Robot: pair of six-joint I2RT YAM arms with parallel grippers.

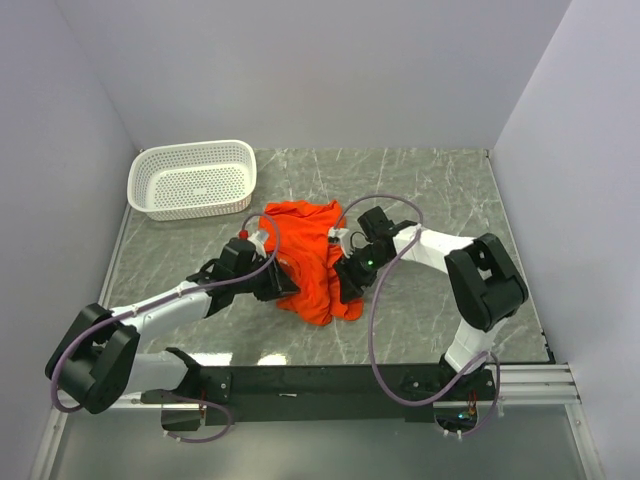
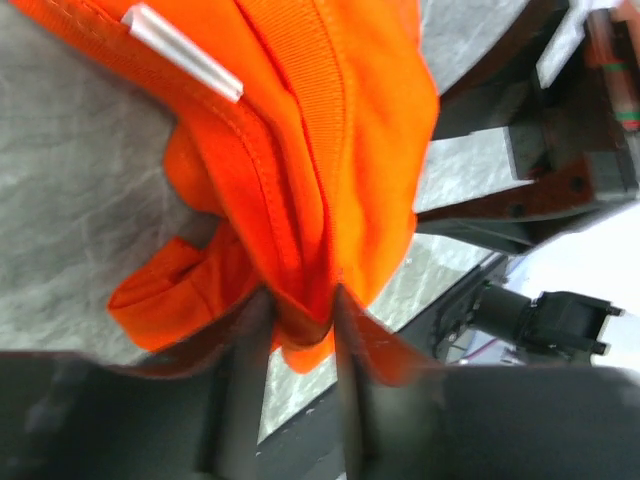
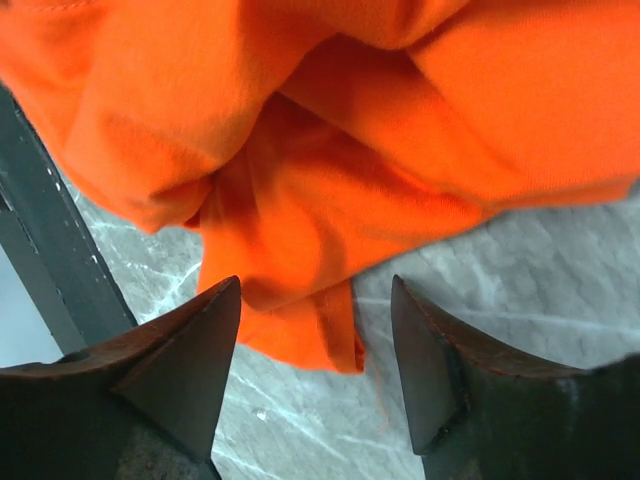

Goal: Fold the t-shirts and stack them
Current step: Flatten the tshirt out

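Observation:
The orange-red t-shirt (image 1: 312, 258) lies crumpled in the middle of the grey marble table. My left gripper (image 1: 284, 284) is at its left edge, shut on a fold of the cloth; in the left wrist view the t-shirt (image 2: 300, 150) is pinched between the fingers (image 2: 250, 370) and its white neck label (image 2: 185, 55) shows at the top. My right gripper (image 1: 345, 285) is at the shirt's right side, open, with a hanging corner of the t-shirt (image 3: 330, 190) between and above its spread fingertips (image 3: 205, 340), untouched.
A white perforated basket (image 1: 193, 178) stands at the back left of the table (image 1: 430, 190). The black rail with the arm bases (image 1: 330, 380) runs along the near edge. Walls close in the left, back and right sides.

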